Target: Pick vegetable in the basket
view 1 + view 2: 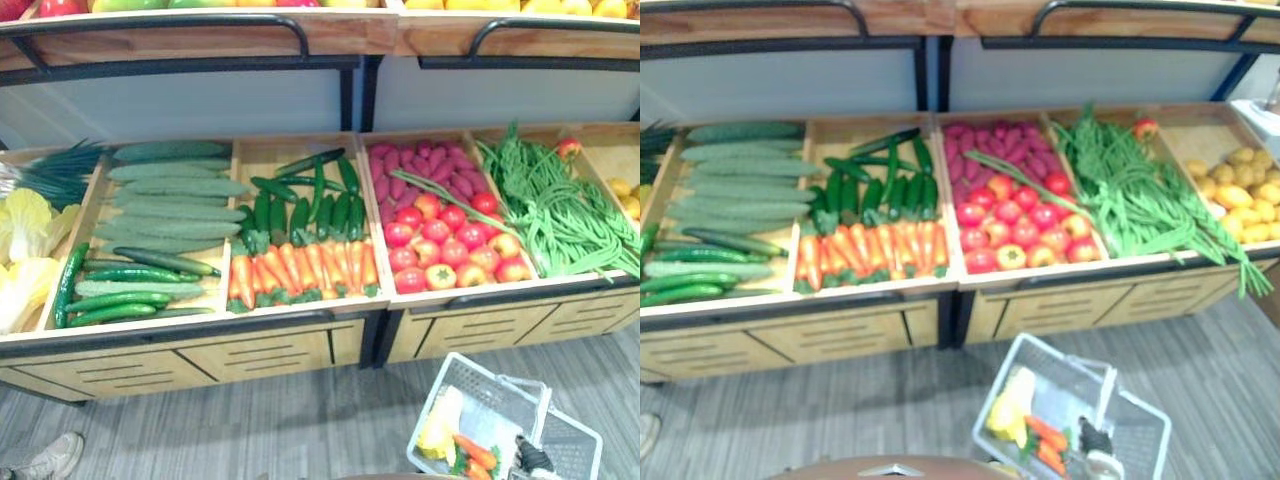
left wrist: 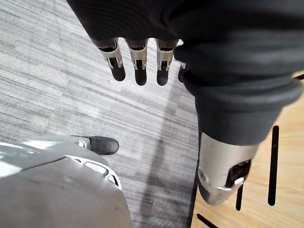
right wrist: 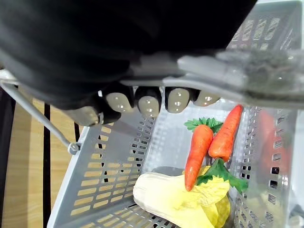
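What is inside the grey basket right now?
Two carrots lie on a pale yellow cabbage in the basket. The cabbage covers the floor beneath it; the right hand, curled round the handle, hides another part.

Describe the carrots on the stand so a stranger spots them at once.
Start at the long wooden produce stand. In the bin just left of the tomatoes, the carrots lie in a row along the front edge, before dark green vegetables. They are long, orange and pointed, with green tops, unlike anything beside them.
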Tool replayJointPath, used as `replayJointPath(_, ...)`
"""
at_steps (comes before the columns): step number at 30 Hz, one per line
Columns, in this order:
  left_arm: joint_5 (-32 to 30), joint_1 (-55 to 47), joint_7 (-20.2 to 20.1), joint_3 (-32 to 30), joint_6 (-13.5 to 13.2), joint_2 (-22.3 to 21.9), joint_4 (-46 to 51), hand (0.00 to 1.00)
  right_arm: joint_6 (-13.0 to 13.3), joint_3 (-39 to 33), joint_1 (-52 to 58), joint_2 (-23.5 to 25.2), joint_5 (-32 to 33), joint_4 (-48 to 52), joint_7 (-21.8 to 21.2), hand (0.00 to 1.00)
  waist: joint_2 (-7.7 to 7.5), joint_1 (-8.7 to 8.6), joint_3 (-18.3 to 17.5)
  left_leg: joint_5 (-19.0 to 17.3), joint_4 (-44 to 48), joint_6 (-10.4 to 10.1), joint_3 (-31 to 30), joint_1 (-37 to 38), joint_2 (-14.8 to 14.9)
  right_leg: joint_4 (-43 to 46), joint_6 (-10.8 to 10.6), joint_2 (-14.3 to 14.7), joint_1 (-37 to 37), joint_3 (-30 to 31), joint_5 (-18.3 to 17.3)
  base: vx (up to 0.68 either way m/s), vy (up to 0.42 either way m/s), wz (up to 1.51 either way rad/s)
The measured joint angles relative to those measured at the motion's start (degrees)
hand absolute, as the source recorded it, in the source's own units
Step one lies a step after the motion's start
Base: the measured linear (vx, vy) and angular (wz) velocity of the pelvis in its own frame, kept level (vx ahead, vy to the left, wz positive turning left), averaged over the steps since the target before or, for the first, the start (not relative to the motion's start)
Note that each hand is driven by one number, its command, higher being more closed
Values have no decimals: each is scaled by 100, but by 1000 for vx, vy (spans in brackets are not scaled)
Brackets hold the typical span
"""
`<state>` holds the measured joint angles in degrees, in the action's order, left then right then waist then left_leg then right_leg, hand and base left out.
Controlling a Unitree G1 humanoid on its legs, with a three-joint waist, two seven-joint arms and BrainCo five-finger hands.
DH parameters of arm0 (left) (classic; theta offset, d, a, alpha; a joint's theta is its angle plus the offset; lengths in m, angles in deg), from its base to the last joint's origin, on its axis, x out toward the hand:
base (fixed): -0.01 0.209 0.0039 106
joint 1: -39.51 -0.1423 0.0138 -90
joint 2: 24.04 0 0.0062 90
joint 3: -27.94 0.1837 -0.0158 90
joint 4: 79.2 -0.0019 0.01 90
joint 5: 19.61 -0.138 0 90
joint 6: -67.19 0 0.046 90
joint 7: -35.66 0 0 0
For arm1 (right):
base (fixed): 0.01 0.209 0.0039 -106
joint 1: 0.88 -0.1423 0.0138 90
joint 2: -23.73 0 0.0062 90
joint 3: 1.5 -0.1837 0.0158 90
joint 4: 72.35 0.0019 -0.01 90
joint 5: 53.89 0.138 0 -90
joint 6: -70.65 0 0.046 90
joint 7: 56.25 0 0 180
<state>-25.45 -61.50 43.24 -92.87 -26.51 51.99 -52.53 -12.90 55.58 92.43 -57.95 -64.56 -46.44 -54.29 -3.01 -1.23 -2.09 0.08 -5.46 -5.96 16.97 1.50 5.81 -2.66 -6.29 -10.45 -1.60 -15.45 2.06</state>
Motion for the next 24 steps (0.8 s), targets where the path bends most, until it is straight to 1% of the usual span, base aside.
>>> replayJointPath(1, -4, 2, -13, 147, 1, 23, 2, 0, 2, -16, -46, 7, 1, 17, -1, 100, -21, 4, 140, -101, 2, -36, 124, 156, 2, 292, -27, -36, -46, 141, -150, 6, 20, -33)
replayJointPath(2, -3, 8, -17, 211, 0, 35, 4, 0, 8, -43, -72, 3, 1, 29, -1, 100, -13, -4, 198, -144, 8, -42, 180, 251, -5, 474, -30, -61, -95, 220, -231, -5, 45, -52)
replayJointPath(3, -9, 8, -33, 365, 1, 69, 9, 0, 19, -91, -91, -10, 14, 45, 1, 100, -15, -12, 302, -265, 131, -44, 307, 360, -3, 857, 3, -109, -217, 392, -351, -46, 55, -57)
replayJointPath(4, -33, 6, -40, 529, -2, 97, 12, 0, 42, -163, -84, -11, 80, 71, 1, 100, 5, -34, 349, -403, 238, -19, 418, 371, 18, 1158, 3, -111, -340, 592, -348, -47, 59, -58)
replayJointPath(6, -179, 67, -48, 817, -5, 203, 8, 0, 59, -296, -57, 27, 225, 75, 8, 100, -12, -55, 364, -527, 329, 6, 616, 371, 45, 1394, -29, -104, -560, 893, -271, -25, 48, -60)
replayJointPath(8, -261, 158, -46, 964, -7, 233, 6, 0, 66, -396, -36, 104, 339, 147, 7, 100, 36, -50, 419, -600, 389, 25, 847, 370, 108, 1387, 6, 29, -710, 1156, 25, -15, 60, -73)
replayJointPath(9, -369, 239, -49, 1052, -9, 251, 4, 0, 69, -474, -6, 155, 446, 276, 9, 100, 99, -53, 476, -644, 470, 62, 1066, 350, 177, 1289, 69, 166, -822, 1245, 393, -25, 105, -84)
replayJointPath(10, -449, 319, -63, 1074, -15, 264, 9, 0, 85, -480, 29, 205, 467, 351, 7, 100, 123, -69, 538, -648, 586, 169, 1200, 339, 229, 1119, 182, 250, -874, 1197, 750, -41, 125, -104)
replayJointPath(11, -457, 402, -90, 1084, -29, 263, 18, 0, 112, -469, 29, 222, 509, 361, 7, 100, 200, -64, 582, -661, 694, 238, 1406, 268, 318, 679, 310, 374, -858, 1116, 1265, -62, 87, -122)
replayJointPath(12, -488, 449, -126, 1085, -84, 219, 82, 0, 122, -434, -7, 199, 507, 464, 2, 100, 374, -37, 712, -684, 764, 389, 1804, 183, 530, 712, 575, 378, -831, 690, 1330, -95, 52, -122)
replayJointPath(13, -579, 450, -129, 1096, -117, 213, 225, 0, 122, -447, -16, 196, 517, 572, -2, 100, 371, -72, 786, -693, 781, 397, 2000, 191, 533, 1880, 766, 209, -1061, 204, 518, -70, 49, -106)
replayJointPath(14, -602, 448, -132, 1145, -118, 252, 310, 0, 105, -538, 6, 153, 627, 551, 37, 100, 362, -129, 811, -687, 770, 405, 2136, 298, 503, 3018, 819, -16, -1105, -195, -90, -22, 68, -82)
replayJointPath(15, -627, 354, -134, 1205, -110, 275, 300, 0, 113, -527, 45, 107, 626, 484, 35, 100, 334, -169, 811, -700, 827, 427, 2368, 410, 504, 3911, 837, -256, -947, -479, -224, 21, 49, -91)
replayJointPath(16, -628, 271, -134, 1214, -109, 289, 303, 0, 126, -502, 58, 98, 621, 488, 34, 100, 322, -166, 808, -714, 937, 449, 2557, 464, 520, 4243, 832, -380, -765, -554, -218, 21, -55, -123)
replayJointPath(17, -628, 214, -138, 1233, -105, 287, 303, 0, 127, -454, 56, 103, 596, 490, 23, 100, 301, -161, 799, -765, 1169, 521, 2837, 461, 563, 4314, 763, -540, -550, -625, -131, 19, -119, -119)
replayJointPath(18, -628, 206, -141, 1231, -103, 289, 303, 0, 128, -431, 57, 120, 589, 490, 19, 100, 261, -157, 790, -793, 1308, 556, 2962, 446, 581, 4165, 702, -606, -457, -647, 24, 25, -221, -148)
replayJointPath(19, -631, 217, -156, 1167, -70, 292, 291, 0, 116, -391, 40, 155, 556, 472, 13, 100, 180, -101, 802, -931, 1876, 617, 3140, 278, 783, 3634, 711, -422, -362, -796, -9, -24, -192, -133)
replayJointPath(20, -635, 217, -183, 1167, -71, 222, 277, 0, 96, -360, 11, 148, 527, 457, 24, 100, 283, -34, 724, -1163, 2070, 439, 3044, -86, 851, 3063, 731, -262, -333, -762, 21, -168, -237, -164)
replayJointPath(21, -637, 193, -194, 1175, -110, 78, 267, 0, 61, -368, -25, 33, 425, 403, 16, 100, 488, 8, 586, -900, 1486, 659, 2829, -294, 700, 2752, 668, -131, -245, -599, -247, -289, -188, -138)
replayJointPath(22, -640, 169, -188, 1195, -132, 27, 288, 0, 31, -333, -75, -38, 398, 349, 13, 100, 494, 4, 594, -836, 1497, 679, 3047, -317, 774, 3044, 482, -226, -334, -681, -465, -215, -232, -154)
replayJointPath(23, -655, 265, -186, 1149, -73, 216, 244, 0, -5, -177, -199, 35, 392, 177, 14, 100, 188, -5, 596, -972, 1885, 633, 3406, -428, 758, 2978, 75, -578, -328, -709, -761, -56, -317, -155)
replayJointPath(24, -657, 342, -161, 1109, -67, 341, 236, 0, 4, -89, -318, 78, 389, 73, 16, 100, 40, 4, 586, -1076, 2383, 645, 3728, -568, 1028, 2600, -113, -533, -307, -1004, -903, 74, -333, -176)
